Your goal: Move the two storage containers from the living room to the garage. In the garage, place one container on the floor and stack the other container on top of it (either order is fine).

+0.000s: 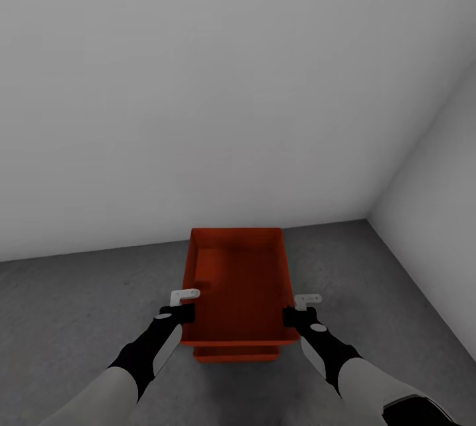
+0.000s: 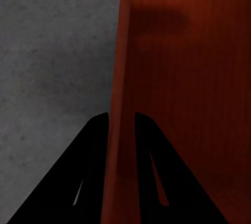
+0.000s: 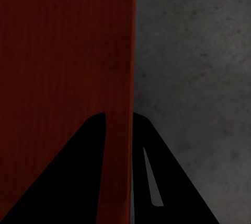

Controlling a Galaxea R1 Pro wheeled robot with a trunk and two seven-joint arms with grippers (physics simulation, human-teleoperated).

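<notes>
Head view, empty upper bin [image 1: 239, 280] nested over lower bin [image 1: 235, 352] at 6 o'clock on concrete floor [image 1: 79, 307], left gripper [image 1: 177, 313] and right gripper [image 1: 291, 315] each pinching a side wall.

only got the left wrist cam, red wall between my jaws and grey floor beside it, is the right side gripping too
Observer: Yes. The right gripper has its jaws either side of the opposite wall of the upper orange-red rectangular bin.
Operator: anything under it
Observer: The head view shows a second orange-red bin, its rim poking out beneath the near end.
Operator: where are we
Observer: On dark concrete floor, close to a corner of pale grey walls.
</notes>
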